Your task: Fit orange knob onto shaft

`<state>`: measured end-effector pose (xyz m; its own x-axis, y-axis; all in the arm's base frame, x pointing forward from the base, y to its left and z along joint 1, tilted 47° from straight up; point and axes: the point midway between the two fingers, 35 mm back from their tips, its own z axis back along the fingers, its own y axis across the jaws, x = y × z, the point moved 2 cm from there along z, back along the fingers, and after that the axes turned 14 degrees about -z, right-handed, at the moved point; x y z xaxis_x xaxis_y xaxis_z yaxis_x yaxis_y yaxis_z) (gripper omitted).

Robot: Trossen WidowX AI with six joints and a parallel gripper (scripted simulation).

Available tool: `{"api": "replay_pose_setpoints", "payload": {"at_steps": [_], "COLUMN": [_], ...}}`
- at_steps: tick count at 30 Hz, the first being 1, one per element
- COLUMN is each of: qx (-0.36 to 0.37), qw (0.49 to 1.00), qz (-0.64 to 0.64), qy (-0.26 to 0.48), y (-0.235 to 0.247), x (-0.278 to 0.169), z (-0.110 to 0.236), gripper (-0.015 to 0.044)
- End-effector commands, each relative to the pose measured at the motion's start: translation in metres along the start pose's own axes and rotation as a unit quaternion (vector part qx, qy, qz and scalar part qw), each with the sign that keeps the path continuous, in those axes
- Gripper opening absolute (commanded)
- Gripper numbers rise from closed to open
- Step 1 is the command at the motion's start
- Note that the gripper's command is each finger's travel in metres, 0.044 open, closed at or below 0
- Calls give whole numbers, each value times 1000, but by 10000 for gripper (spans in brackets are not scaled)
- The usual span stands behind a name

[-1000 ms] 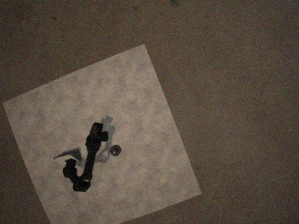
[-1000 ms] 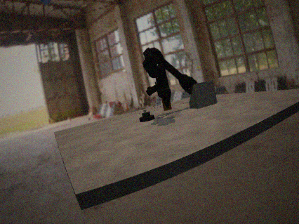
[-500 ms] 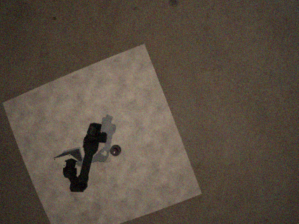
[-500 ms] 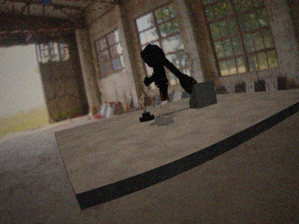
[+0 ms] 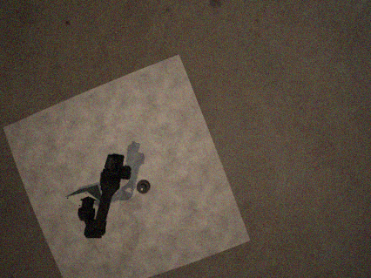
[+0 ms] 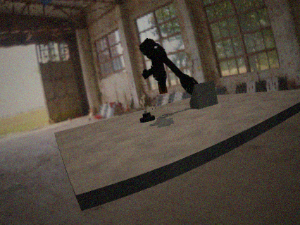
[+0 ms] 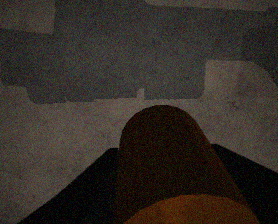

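Orange knob (image 7: 167, 165) sits clamped between the jaws, raised off the table (image 6: 116, 156) beside the pedestal (image 6: 147, 117).

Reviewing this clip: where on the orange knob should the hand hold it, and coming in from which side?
Across its round side wall, from above, as the hand has it now: shut on the orange knob, lifted off the table. That leaves its underside, where the hole is said to be, free to drop over the shaft on the pedestal. The hole itself is not visible.

One orange knob (image 7: 172, 165), one round pedestal (image 5: 143, 186), one arm (image 5: 106, 193).
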<state>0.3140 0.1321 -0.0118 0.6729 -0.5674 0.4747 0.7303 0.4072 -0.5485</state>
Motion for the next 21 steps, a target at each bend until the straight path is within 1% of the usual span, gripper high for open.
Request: {"api": "replay_pose_setpoints", "payload": {"at_steps": [1, 21], "qx": [1, 6], "qw": [1000, 1000], "qz": [0, 2], "qy": [3, 6], "y": [-3, -28], "x": [8, 66], "z": [0, -16], "gripper": [0, 0]}}
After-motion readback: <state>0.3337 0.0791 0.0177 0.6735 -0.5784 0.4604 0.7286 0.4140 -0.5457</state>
